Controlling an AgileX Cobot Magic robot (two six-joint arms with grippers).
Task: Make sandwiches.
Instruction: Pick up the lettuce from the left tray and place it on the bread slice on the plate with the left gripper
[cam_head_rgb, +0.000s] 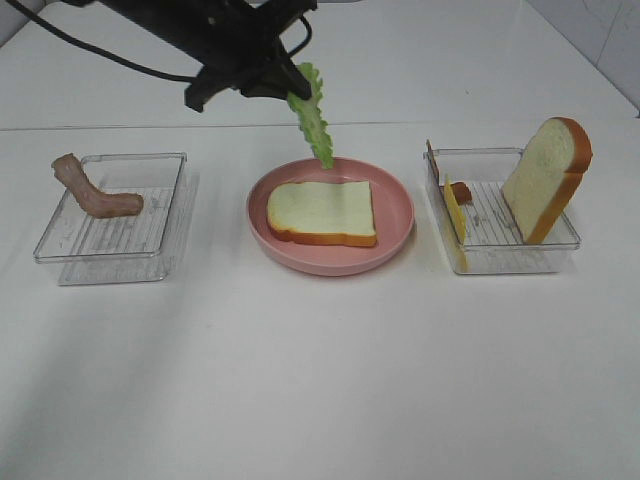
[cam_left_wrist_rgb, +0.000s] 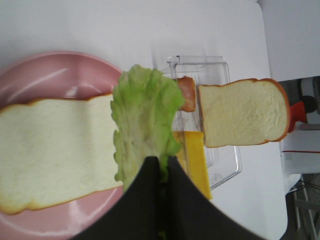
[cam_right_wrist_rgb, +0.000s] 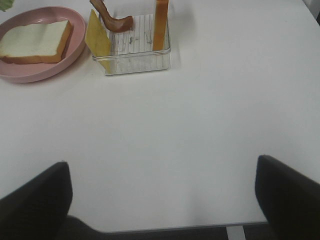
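Left gripper (cam_left_wrist_rgb: 160, 161) clamped on lettuce (cam_left_wrist_rgb: 145, 115) above far plate (cam_head_rgb: 385, 178) rim; right gripper (cam_right_wrist_rgb: 162, 177) apart over open table (cam_right_wrist_rgb: 200, 125).

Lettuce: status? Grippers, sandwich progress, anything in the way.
Left gripper shut on lettuce leaf, hanging over pink plate. Right gripper open, empty. One bread slice flat on plate, bare. Nothing between leaf and bread.

Illum.: bright, even, diffuse, from overhead. White table (cam_head_rgb: 320, 380) is bright, but duller in right wrist view. Shadows are soft and short: faint grey beside the left tray (cam_head_rgb: 110, 235) and under the pink plate (cam_head_rgb: 330, 268). Left wrist view: mild glare on plate rim; lettuce (cam_left_wrist_rgb: 145, 120) sharp, left gripper (cam_left_wrist_rgb: 161, 160) soft-edged in the foreground. Right wrist view: right gripper (cam_right_wrist_rgb: 161, 160) defocused. Ext. high view is slightly soft, low res.
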